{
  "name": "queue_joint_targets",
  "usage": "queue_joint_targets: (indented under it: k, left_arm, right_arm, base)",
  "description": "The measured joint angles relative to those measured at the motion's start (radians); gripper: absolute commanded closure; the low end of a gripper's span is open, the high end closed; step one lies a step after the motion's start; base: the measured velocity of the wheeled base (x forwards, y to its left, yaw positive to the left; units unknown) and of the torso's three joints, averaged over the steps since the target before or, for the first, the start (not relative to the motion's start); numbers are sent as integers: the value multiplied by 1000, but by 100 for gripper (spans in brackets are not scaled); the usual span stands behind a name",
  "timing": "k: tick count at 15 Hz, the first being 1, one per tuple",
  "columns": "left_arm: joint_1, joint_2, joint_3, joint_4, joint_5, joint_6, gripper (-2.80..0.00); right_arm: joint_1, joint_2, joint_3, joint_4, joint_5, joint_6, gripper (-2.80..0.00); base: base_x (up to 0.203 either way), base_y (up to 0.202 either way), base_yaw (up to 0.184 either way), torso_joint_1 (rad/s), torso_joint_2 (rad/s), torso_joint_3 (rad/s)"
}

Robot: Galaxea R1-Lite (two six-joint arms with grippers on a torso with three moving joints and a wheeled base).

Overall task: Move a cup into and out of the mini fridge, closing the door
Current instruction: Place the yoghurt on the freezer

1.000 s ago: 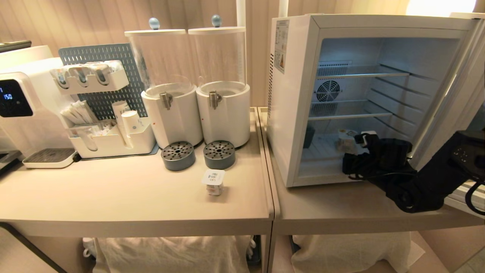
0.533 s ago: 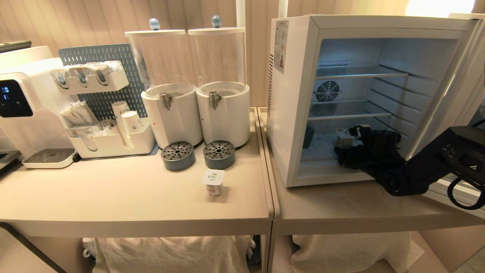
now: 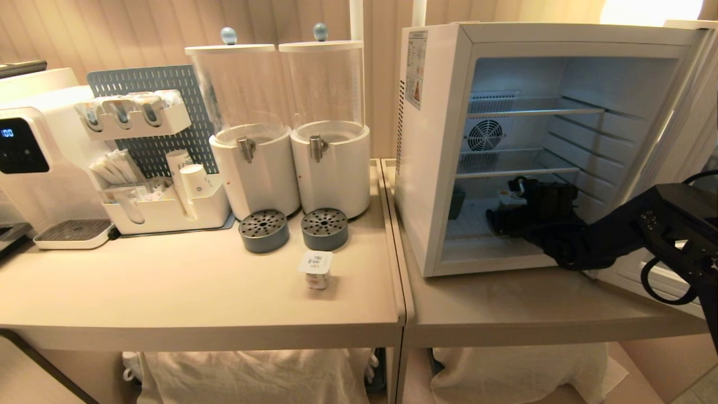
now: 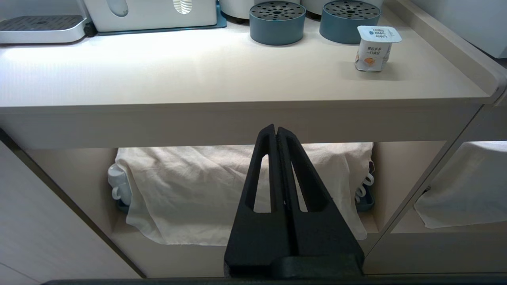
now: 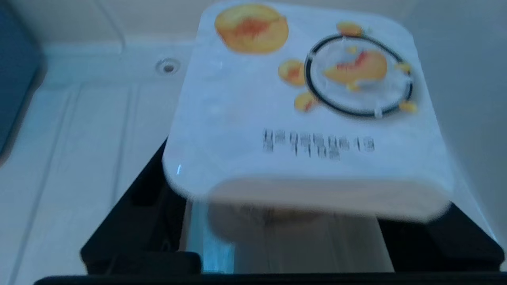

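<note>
- Now that the right gripper [image 3: 507, 205] has pushed deeper into the mini fridge [image 3: 432, 168], its jaws have spread around the cup [image 5: 301, 118] on the fridge floor.
- Likely grasp next; jaws about to close on the cup, door [image 3: 681, 129] open.
- Left gripper [image 4: 277, 136], jaws pressed together, parked below the desk [image 4: 198, 79].

I read "100" on the water dispenser's display [image 3: 21, 147]; print on the cup [image 4: 374, 47] stays illegible to me.

The left claw [image 4: 276, 132] is closed, fingers pressed together, below the tabletop [image 4: 198, 75] edge. On the tabletop a yogurt cup [image 4: 375, 47] stands near two grey round drip trays [image 4: 277, 16]. A white cloth [image 4: 190, 190] lies on the shelf underneath.
</note>
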Motion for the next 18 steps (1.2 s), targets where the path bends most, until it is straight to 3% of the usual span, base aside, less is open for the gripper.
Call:
queue_joint_targets:
  k: [12,13,18]
  left_arm:
    - [1,0,0,0,0,0,0]
    - [1,0,0,0,0,0,0]
    - [1,0,0,0,0,0,0]
  right_arm:
    - [0,60,-180,137,-38,6,-280]
    - [0,60,-183,141,-38,7,0]
    - [0,50,-175,152,-40,9,0]
  base:
    - [0,0,0,0,0,0]
    - [0,0,0,0,0,0]
    - [0,0,0,0,0,0]
